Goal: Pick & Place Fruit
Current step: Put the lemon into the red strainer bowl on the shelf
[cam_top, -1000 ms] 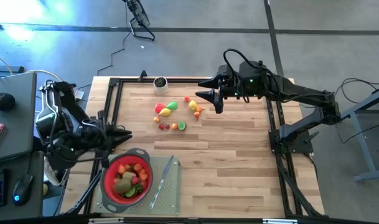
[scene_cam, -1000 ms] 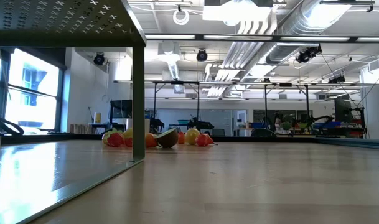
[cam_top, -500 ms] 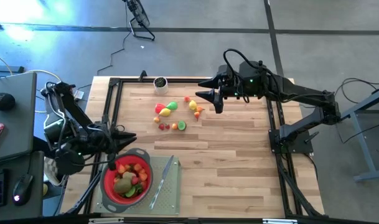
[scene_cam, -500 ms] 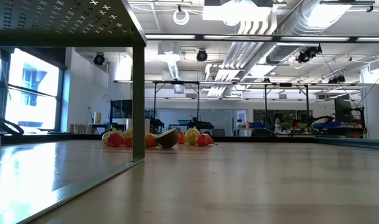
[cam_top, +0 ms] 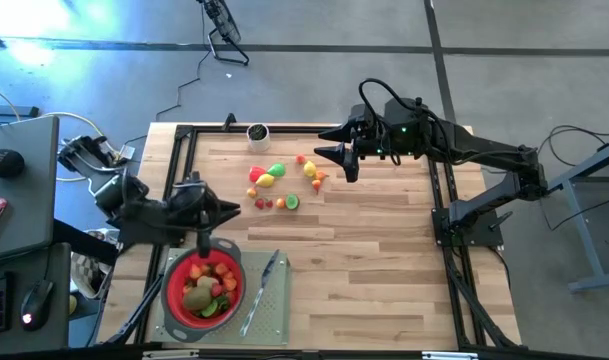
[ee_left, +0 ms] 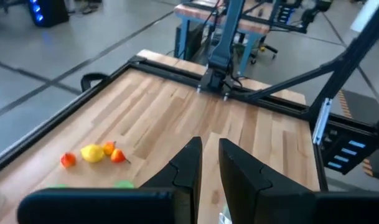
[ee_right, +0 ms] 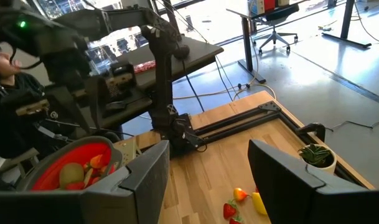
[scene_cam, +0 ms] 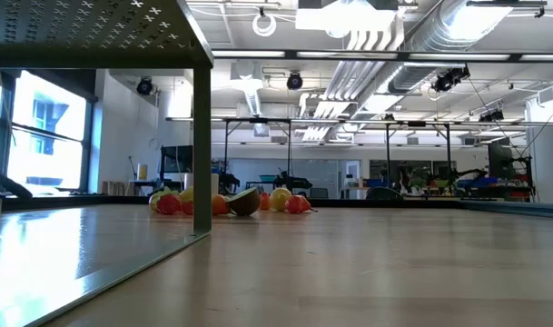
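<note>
1. From above, the left gripper (cam_top: 222, 211) is hanging just past the red bowl (cam_top: 174, 296), its fingers nearly together and holding nothing. The right gripper (cam_top: 336, 156) is waiting beside the loose fruit (cam_top: 272, 186).
2. Low down, the fruit (scene_cam: 231, 202) is sitting far across the table (scene_cam: 349, 272).
3. The left wrist camera is showing fingers (ee_left: 190, 163) with only a slim gap.
4. The right wrist camera is showing wide fingers (ee_right: 149, 171). Both arms reaching together could bump and scatter fruit.
</note>
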{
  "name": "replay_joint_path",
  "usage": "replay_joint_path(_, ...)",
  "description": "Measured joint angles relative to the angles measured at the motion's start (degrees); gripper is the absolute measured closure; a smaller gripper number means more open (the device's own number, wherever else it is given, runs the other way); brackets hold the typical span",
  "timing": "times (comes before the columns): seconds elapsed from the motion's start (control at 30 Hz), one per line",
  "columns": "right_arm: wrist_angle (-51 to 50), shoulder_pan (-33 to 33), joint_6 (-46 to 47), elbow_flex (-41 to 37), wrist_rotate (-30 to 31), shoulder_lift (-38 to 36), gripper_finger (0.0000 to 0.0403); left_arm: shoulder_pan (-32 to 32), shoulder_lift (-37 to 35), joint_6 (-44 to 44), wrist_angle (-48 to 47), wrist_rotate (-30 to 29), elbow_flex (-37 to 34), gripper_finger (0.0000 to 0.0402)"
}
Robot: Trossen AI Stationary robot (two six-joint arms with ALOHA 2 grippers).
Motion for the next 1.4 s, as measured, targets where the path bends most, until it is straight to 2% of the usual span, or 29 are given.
replay_joint_path(0.13,0.0,0.0,0.0,0.0,0.0,0.0,0.0192,3.6,-1.8,6.5,0.4,1.8,0.0,0.0350)
replay_joint_path(0.4,-1.8,0.0,0.0,0.0,0.3,0.0,0.0192,9.4,-7.1,12.2,0.3,5.5,0.0,0.0350)
replay_joint_path(0.63,-5.0,0.0,0.0,0.0,5.4,0.0,0.0192,10.4,-9.4,14.9,0.2,6.2,-0.1,0.0350)
replay_joint_path(1.0,-5.9,0.0,0.0,0.0,6.2,0.1,0.0192,10.4,-4.4,14.9,0.7,6.2,-0.1,0.0350)
replay_joint_path(1.17,-5.7,0.0,0.0,0.0,6.3,0.4,0.0192,10.4,-1.0,15.0,4.9,5.7,-0.1,0.0350)
replay_joint_path(1.4,-5.5,0.0,0.0,0.1,6.0,2.6,0.0192,10.4,0.3,14.9,5.5,6.3,-0.1,0.0350)
